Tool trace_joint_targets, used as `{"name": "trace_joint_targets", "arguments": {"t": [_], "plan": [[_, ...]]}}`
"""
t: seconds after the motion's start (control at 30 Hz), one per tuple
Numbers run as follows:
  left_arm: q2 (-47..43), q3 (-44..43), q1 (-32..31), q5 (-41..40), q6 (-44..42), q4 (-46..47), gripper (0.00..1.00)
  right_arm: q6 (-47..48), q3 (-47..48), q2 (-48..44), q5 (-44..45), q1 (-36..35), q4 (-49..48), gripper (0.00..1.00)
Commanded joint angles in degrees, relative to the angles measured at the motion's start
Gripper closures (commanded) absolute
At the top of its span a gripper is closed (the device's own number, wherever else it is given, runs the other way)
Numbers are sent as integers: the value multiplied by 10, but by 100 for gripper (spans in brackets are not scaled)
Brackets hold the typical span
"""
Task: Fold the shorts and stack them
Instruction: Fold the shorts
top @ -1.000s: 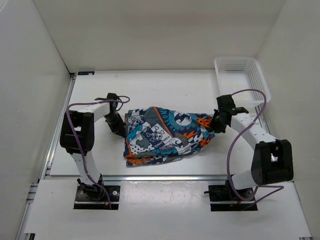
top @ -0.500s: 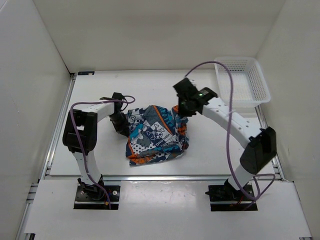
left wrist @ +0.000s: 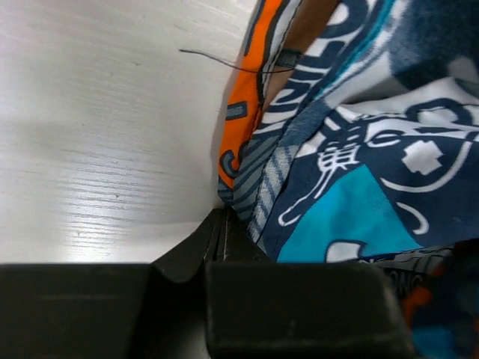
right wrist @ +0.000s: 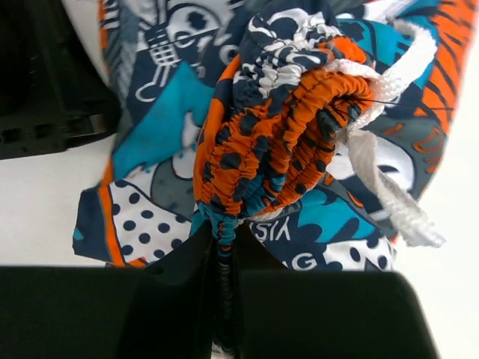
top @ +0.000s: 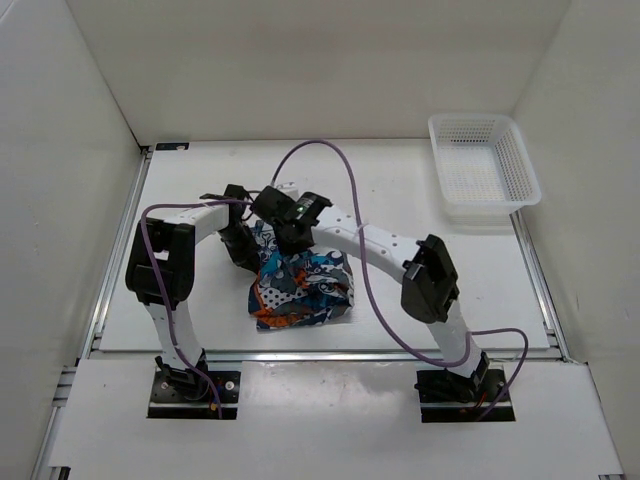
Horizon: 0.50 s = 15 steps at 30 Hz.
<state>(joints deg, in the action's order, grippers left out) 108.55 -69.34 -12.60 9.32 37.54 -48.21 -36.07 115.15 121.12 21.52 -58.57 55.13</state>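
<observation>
Your right gripper (right wrist: 222,247) was clenched on the gathered orange-and-navy elastic waistband of the shorts (right wrist: 172,97). These were soft cloth board shorts with a busy comic print in navy, orange, teal and white, with skulls and polka dots among it. A white braided drawstring (right wrist: 378,187) hung loose beside the bunched elastic. Your left gripper (left wrist: 217,224) was pinched shut on an orange-trimmed hem at the cloth's left edge. The shorts lay doubled over in a rumpled heap left of the middle of the white wood-grain worktop (top: 400,190), toward its near edge. A second earlier they had lain spread wide, with your right arm out to the right. It had since swung across and carried the waistband over to the left gripper. The white plastic mesh basket (top: 485,165) sat at the far right corner.
</observation>
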Motion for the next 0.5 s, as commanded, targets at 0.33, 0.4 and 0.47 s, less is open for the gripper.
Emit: {"name": "trace_joint_targets", "arguments": {"t": [0.33, 0.4, 0.47], "plan": [[-20, -4, 19, -12, -11, 20, 83, 25, -154, -154, -138, 5, -246, 4], [-43, -17, 37, -25, -18, 2, 79, 25, -201, -191, -104, 25, -241, 18], [-80, -39, 43, -42, -32, -16, 74, 18, -282, -244, -92, 54, -233, 35]]}}
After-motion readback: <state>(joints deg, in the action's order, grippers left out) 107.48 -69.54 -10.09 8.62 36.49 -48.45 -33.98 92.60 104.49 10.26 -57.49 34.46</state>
